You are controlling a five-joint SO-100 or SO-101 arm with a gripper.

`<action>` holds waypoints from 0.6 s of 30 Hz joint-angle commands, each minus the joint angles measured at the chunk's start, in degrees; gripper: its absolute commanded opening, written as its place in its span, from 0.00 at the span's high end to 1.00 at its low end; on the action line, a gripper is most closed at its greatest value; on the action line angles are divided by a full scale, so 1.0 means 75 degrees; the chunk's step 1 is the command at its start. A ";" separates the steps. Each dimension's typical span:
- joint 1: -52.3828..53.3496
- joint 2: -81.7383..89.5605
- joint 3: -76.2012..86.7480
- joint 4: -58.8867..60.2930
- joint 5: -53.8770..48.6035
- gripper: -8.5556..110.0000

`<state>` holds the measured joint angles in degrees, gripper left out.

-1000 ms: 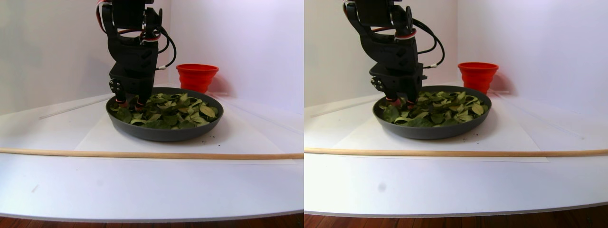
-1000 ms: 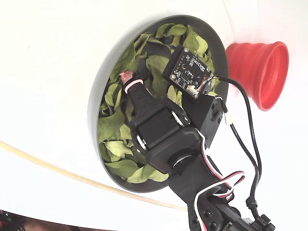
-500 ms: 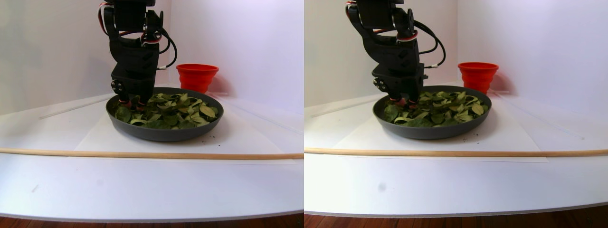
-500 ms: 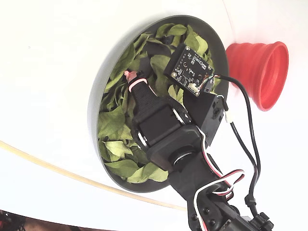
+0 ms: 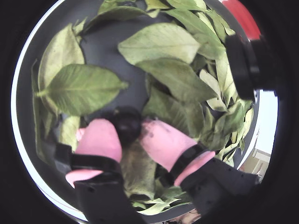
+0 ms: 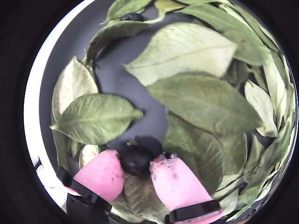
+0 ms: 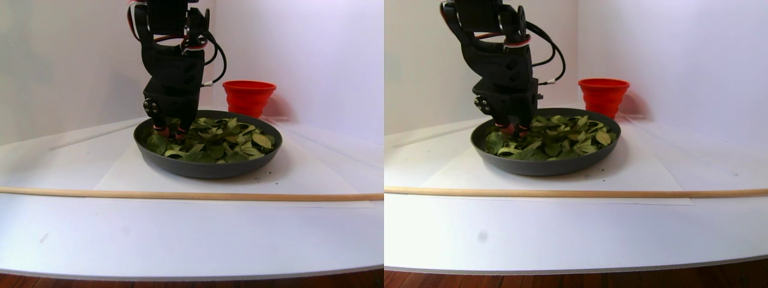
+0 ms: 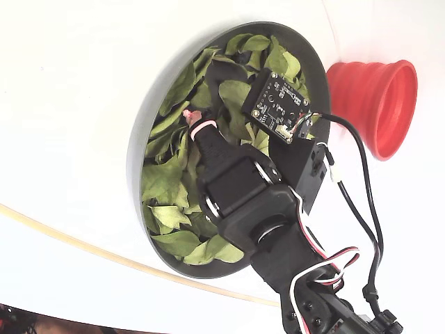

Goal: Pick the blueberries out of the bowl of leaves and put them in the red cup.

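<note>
In a wrist view, the gripper (image 5: 127, 127) sits low in the frame with its two pink pads closed narrowly on one of the blueberries (image 5: 125, 124), over the leaves (image 5: 161, 43) and the dark floor of the bowl (image 5: 100, 44). A sliver of the red cup (image 5: 243, 17) shows at upper right.

In another wrist view, the same berry (image 6: 135, 160) is pinched between the pads at lower centre, and a second berry (image 6: 131, 17) peeks out at the top edge.

In the stereo pair view, the arm stands about as high over the left side of the bowl (image 7: 204, 168) as half a second ago, so the lift seems not to have begun yet; the carry to the red cup (image 7: 248, 96), behind the bowl at centre right, likely comes after that. A wooden rod (image 7: 180, 195) crosses the white table (image 7: 180, 240) in front, with pale walls behind.

In the fixed view, the gripper (image 8: 191, 118) has shifted slightly toward the right, nearer the cup (image 8: 379, 104) at the right edge.
</note>
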<state>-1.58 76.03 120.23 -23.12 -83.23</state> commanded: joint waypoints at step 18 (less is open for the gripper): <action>0.0270 0.2063 0.0187 0.0844 -0.0223 0.84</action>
<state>-0.26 84.38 121.82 -17.58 -84.55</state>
